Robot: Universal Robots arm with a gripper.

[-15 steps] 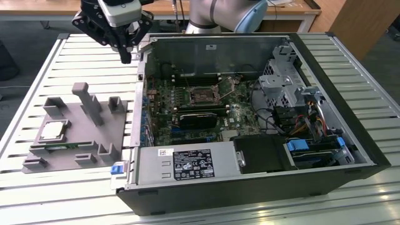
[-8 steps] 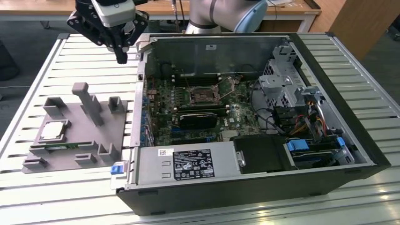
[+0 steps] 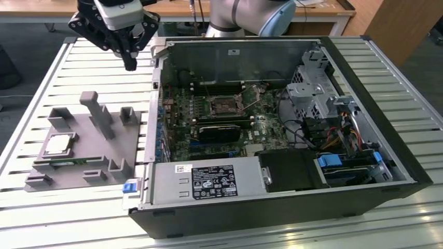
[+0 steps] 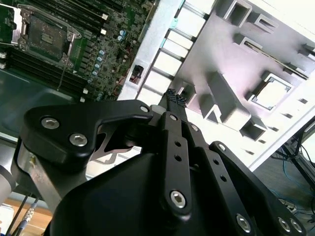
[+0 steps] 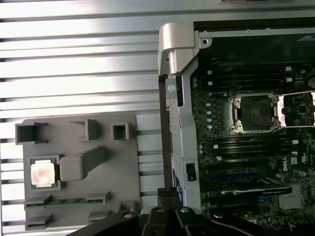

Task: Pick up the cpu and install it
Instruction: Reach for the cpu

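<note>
There's the cpu (image 3: 59, 144), lying flat in its pocket on the grey holder (image 3: 104, 155) on the slatted desk (image 3: 41, 67). It's well apart from the gripper (image 3: 129, 66), whose fingers (image 4: 173, 97) hang clenched on nothing beside the open case (image 3: 277, 218). I'd call it a light, stiff plate with a slick top and a delicate underside, so grip it by opposite edges. The power supply (image 3: 173, 182) has a white label (image 3: 213, 182), but I can't make out the print.

Exterior view high, oblique over open case (image 3: 277, 215); both wrist views look down, sharing tray (image 5: 118, 172).
</note>
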